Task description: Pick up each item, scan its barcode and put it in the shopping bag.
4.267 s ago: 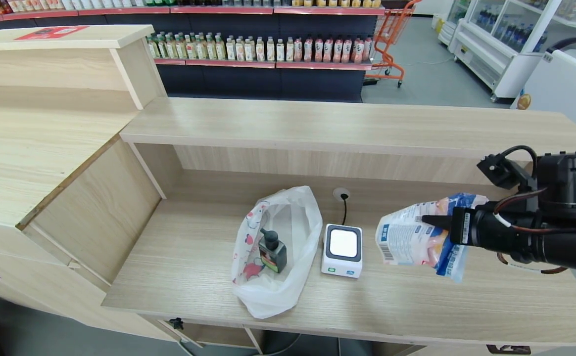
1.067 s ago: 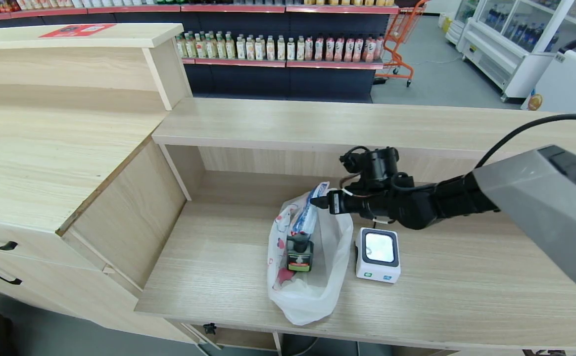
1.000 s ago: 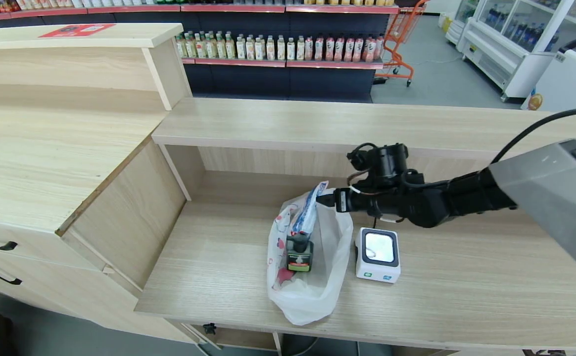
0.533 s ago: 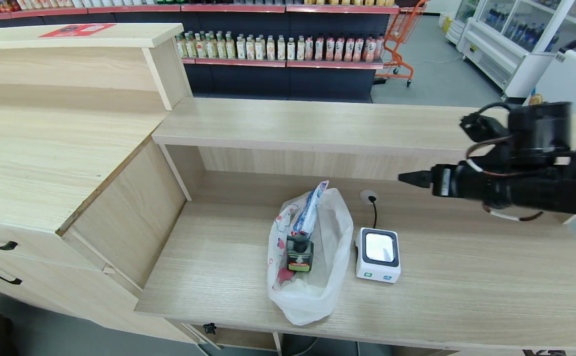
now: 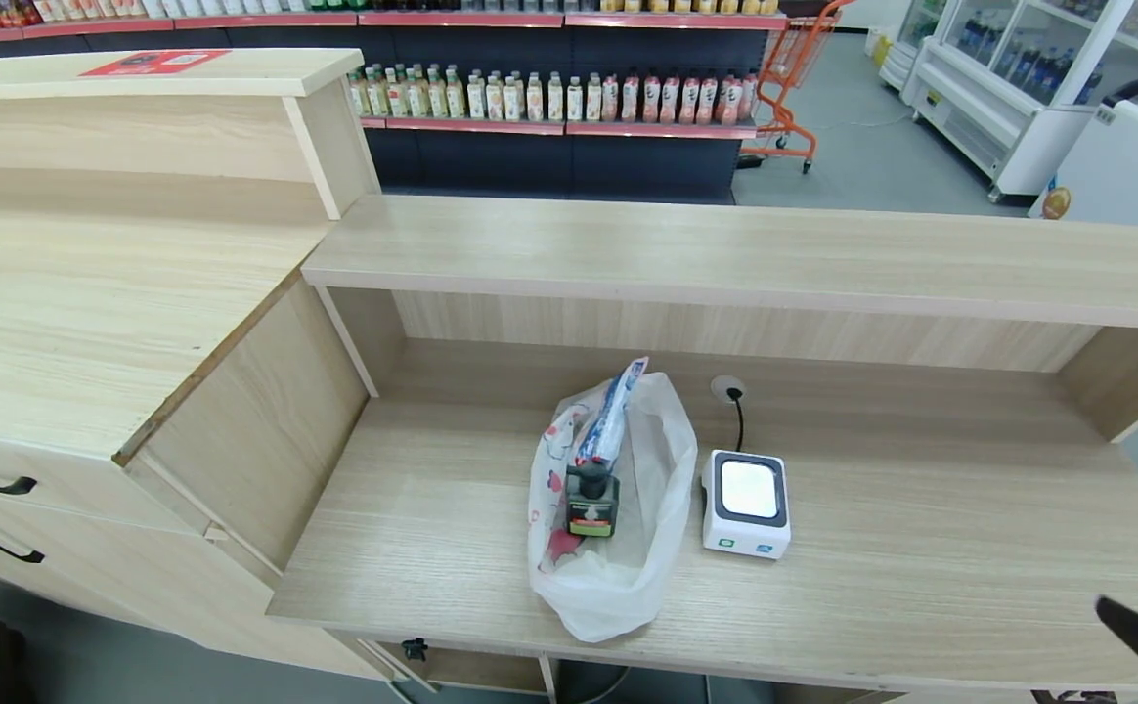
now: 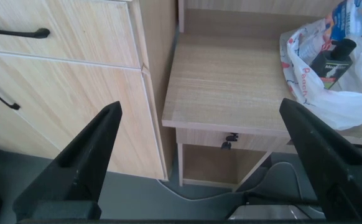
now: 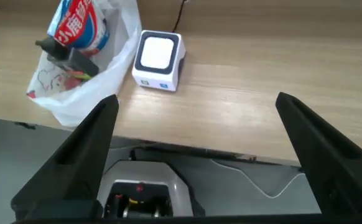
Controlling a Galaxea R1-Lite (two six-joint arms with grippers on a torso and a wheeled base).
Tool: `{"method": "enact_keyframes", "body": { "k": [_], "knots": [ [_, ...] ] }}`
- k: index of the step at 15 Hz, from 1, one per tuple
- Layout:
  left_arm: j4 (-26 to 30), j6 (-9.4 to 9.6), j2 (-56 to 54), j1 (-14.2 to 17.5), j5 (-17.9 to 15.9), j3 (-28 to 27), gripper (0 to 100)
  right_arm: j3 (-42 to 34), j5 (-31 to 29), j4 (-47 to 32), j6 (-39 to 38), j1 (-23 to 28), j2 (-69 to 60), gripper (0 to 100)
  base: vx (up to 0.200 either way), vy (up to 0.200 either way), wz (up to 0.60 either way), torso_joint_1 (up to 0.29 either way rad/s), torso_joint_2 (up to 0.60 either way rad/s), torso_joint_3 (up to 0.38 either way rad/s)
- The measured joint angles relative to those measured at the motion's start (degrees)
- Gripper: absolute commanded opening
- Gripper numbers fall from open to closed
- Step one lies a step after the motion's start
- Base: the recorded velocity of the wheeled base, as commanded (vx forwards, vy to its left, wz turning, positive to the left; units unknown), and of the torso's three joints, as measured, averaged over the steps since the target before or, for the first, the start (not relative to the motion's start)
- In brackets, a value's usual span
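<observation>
Shopping bag (image 5: 628, 577): now holds pouch (image 5: 611, 418) beside pump bottle (image 5: 591, 504). Right gripper (image 7: 196, 152), fingers spread and empty, has withdrawn from the bag; left gripper (image 6: 199, 155) likewise spread.

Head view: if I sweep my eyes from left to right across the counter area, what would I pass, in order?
drawers → shopping bag → scanner. The items inside the bag overlap it, so they are left out.

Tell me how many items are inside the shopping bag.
2. A dark pump bottle sits in the shopping bag, and a blue and white packet leans behind it, sticking out above. More may be hidden beneath.
</observation>
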State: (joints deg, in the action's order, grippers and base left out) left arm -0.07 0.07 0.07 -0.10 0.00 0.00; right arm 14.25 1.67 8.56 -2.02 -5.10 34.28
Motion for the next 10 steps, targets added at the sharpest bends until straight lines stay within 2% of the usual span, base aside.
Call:
{"method": "enact_keyframes", "body": {
  "k": [2,5,10],
  "knots": [
    [0.0,0.02,0.0,0.0,0.0,0.0,100,-6.81,-0.63,-3.8,1.37,1.19,-14.56,100,0.0,0.0,0.0,0.0,0.0,0.0],
    [0.0,0.02,0.0,0.0,0.0,0.0,100,-12.96,-0.55,-8.16,5.79,4.33,-28.2,100,0.0,0.0,0.0,0.0,0.0,0.0],
    [0.0,0.02,-0.05,0.0,0.0,0.0,100,-14.2,-0.17,-8.24,6.8,5.02,-33.87,100,0.0,0.0,0.0,0.0,0.0,0.0]
  ]
}}
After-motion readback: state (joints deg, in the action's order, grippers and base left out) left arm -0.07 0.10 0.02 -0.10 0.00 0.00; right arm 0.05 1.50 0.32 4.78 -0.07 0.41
